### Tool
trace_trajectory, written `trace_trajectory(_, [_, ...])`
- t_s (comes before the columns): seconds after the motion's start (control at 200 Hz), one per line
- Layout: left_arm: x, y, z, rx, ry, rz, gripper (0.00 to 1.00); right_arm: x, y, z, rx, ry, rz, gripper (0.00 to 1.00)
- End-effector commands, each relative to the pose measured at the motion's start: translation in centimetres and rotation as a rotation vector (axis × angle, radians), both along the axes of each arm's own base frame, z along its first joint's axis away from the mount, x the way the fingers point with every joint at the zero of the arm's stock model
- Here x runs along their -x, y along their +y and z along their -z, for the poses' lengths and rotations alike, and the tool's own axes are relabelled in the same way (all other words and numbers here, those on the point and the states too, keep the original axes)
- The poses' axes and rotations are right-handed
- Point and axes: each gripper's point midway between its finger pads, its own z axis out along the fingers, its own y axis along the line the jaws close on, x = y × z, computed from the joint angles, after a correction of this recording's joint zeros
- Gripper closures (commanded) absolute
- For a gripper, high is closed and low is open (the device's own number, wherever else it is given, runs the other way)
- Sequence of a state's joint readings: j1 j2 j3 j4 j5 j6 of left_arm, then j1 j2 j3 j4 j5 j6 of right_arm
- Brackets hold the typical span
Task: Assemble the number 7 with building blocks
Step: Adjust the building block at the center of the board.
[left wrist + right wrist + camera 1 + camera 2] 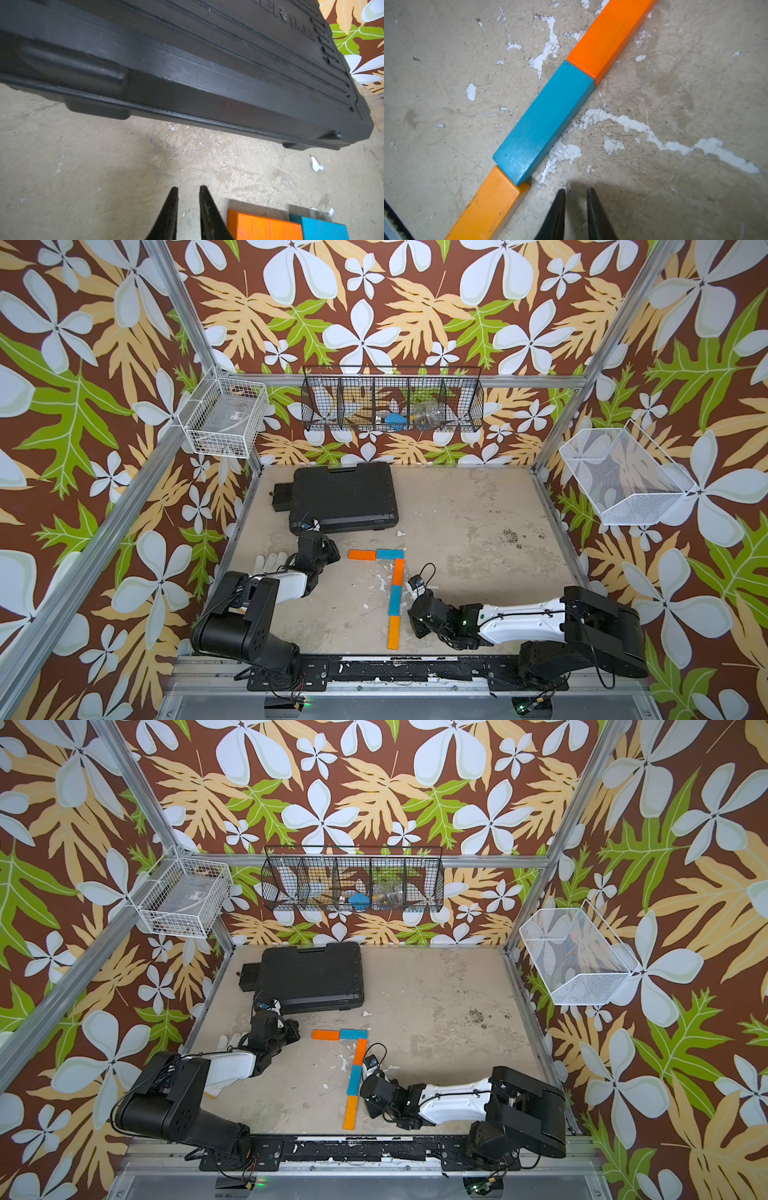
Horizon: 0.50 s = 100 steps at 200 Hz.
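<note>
All five building blocks lay flat on the counter, and I judged the number 7 essentially built: two bars ran from 9 to 3 o'clock as the top stroke, and three ran down from its 3 o'clock end toward 6 o'clock as the stem. My left end effector sat clenched and empty, just off the 9 o'clock end of the top stroke. My right end effector was also clenched on nothing, near the stem's 3 o'clock side beside the middle blue bar.

That bar met the lowest orange bar with a small sideways step. The next move, as I saw it, called either for a light nudge to square that joint or for lifting both arms away without brushing the figure.

The black case at 11 o'clock carried raised lettering, too blurred to read. The blocks bore no marks.
</note>
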State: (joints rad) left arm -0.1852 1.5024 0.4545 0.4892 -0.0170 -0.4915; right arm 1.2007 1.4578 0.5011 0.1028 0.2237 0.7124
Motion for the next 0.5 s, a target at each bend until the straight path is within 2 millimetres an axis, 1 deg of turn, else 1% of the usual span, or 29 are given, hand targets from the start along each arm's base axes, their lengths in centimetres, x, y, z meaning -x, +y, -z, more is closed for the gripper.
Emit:
trace_trajectory(0.0, [-0.1, 0.0, -0.2, -0.003, -0.007, 0.008, 0.78, 1.8, -1.0, 1.1, 0.045, 0.058, 0.004, 0.78])
trace_trajectory(0.125, [-0.1, 0.0, -0.1, -0.003, -0.005, 0.007, 0.78, 2.7, -0.6, 1.0, 0.06, 0.05, -0.004, 0.78])
trace_trajectory(0.36, [-0.2, 0.0, -0.1, -0.005, -0.006, 0.006, 0.78, 3.9, 0.4, 1.5, 0.091, 0.05, -0.03, 0.78])
trace_trajectory(0.495, [-0.2, 0.0, -0.2, -0.004, -0.007, 0.006, 0.78, 4.2, 0.7, 1.8, 0.095, 0.055, -0.033, 0.78])
